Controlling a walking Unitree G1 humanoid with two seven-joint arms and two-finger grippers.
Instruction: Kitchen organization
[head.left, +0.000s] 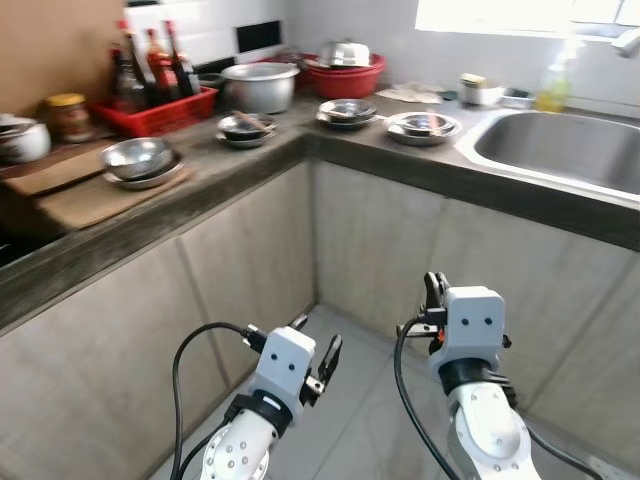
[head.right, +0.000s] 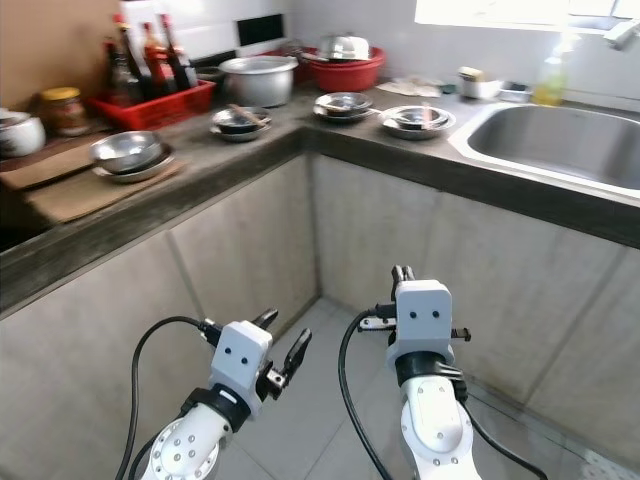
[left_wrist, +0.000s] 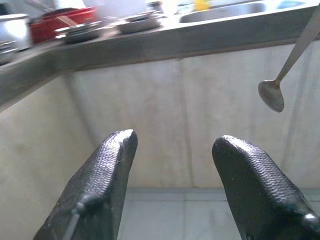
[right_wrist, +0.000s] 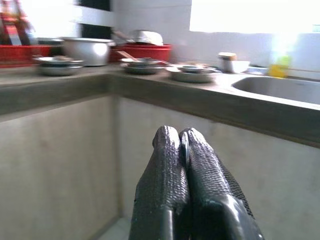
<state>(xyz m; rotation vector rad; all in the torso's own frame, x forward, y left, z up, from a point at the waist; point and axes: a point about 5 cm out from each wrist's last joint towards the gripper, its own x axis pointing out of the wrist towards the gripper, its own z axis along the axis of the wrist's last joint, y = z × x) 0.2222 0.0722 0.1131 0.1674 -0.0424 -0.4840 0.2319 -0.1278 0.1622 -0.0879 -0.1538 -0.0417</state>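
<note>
Both arms are held low in front of an L-shaped kitchen counter (head.left: 300, 148). My left gripper (head.left: 315, 335) is open, with nothing between its fingers (left_wrist: 112, 165). My right gripper (head.left: 435, 280) points forward and is shut, its two fingers (right_wrist: 172, 150) pressed together. In the left wrist view a metal spoon (left_wrist: 272, 95) hangs in the air on the right gripper's side, bowl down; its handle runs out of the picture, so the grip itself is hidden. Steel bowls sit on the counter at the left (head.left: 138, 158), near the corner (head.left: 245, 125) and further right (head.left: 347, 110), (head.left: 423, 124).
A steel pot (head.left: 260, 85), a red basin (head.left: 345, 78) and a red basket of bottles (head.left: 155, 100) stand along the back wall. A steel sink (head.left: 560, 150) is at the right. Tiled cabinet fronts (head.left: 380, 250) meet in a corner ahead of the arms.
</note>
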